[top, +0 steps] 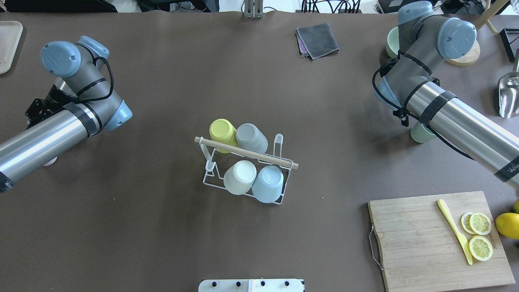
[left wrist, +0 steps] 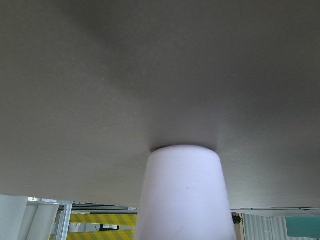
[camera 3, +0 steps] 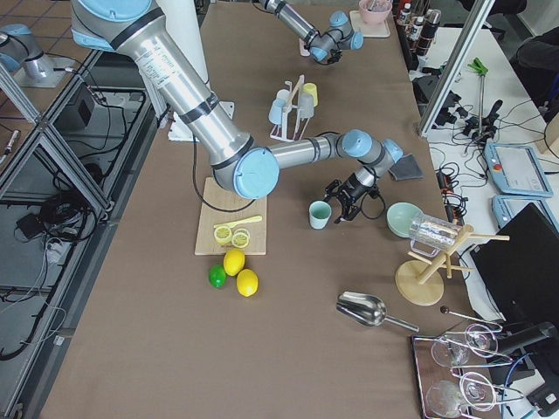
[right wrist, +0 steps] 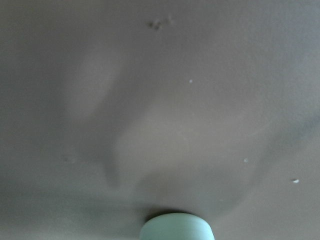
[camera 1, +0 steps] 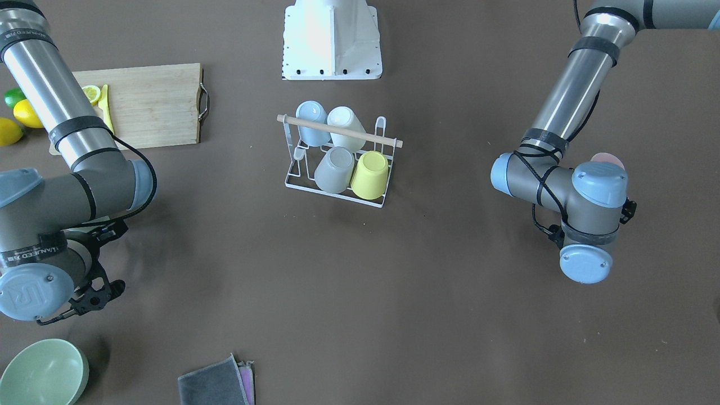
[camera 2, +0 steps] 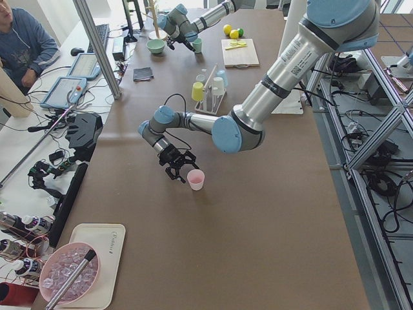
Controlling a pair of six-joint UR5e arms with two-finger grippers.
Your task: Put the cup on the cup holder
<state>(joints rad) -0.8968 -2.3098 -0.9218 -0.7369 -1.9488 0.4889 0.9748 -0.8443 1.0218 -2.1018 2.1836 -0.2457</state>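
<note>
The white wire cup holder with a wooden rod handle stands mid-table, also in the front view. It bears a yellow, a grey, a white and a blue cup. A pink cup stands upright on the table, close in the left wrist view. My left gripper is right beside it. A mint green cup stands by my right gripper, its edge low in the right wrist view. Both grippers are open.
A wooden cutting board with lemon slices and a yellow knife lies on the right side. A green bowl, a folded grey cloth, a metal scoop and a tray sit along the far edge.
</note>
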